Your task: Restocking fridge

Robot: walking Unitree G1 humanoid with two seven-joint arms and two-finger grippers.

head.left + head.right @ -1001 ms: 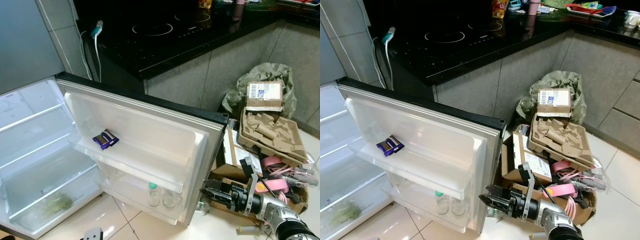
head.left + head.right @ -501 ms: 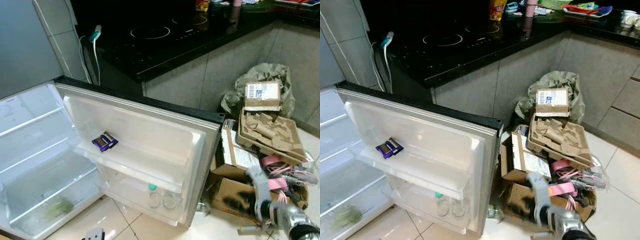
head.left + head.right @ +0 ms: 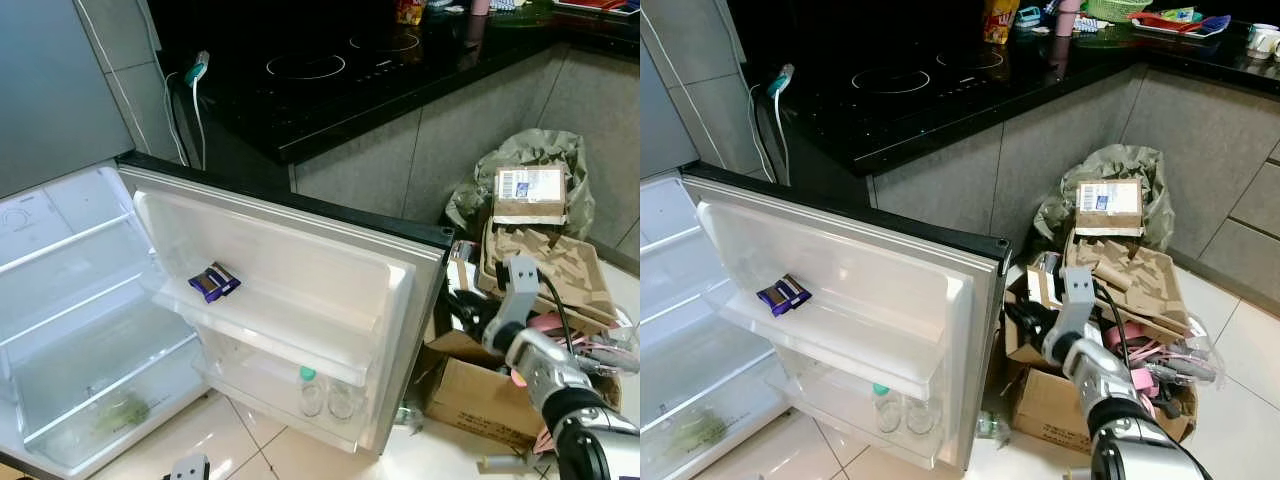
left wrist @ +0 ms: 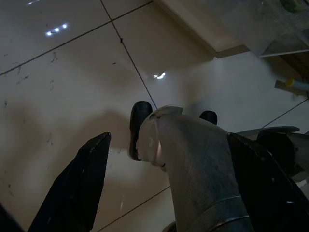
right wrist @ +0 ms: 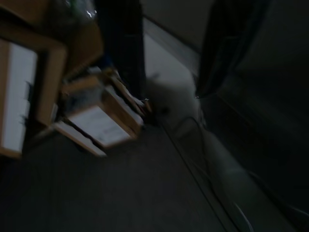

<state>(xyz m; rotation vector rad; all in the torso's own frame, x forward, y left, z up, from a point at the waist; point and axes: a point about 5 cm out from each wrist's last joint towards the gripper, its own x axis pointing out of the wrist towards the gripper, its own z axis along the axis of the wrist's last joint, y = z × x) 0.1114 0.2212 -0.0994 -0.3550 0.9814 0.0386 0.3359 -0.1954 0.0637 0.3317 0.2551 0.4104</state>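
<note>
- Reaching near the fridge door (image 3: 840, 290) edge, right gripper (image 3: 1025, 322), fingers apart and empty, could knock the cardboard boxes (image 3: 1050, 400).
- Left gripper (image 4: 169, 188) hangs idle, fingers spread.

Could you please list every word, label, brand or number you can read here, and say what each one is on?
None can be read.
White shipping label on the small cardboard box: print too small.
Purple packet on the fridge door shelf: lettering blurred.
White label on the open box beside the door: unreadable.
Snack bag on the counter: too small.
</note>
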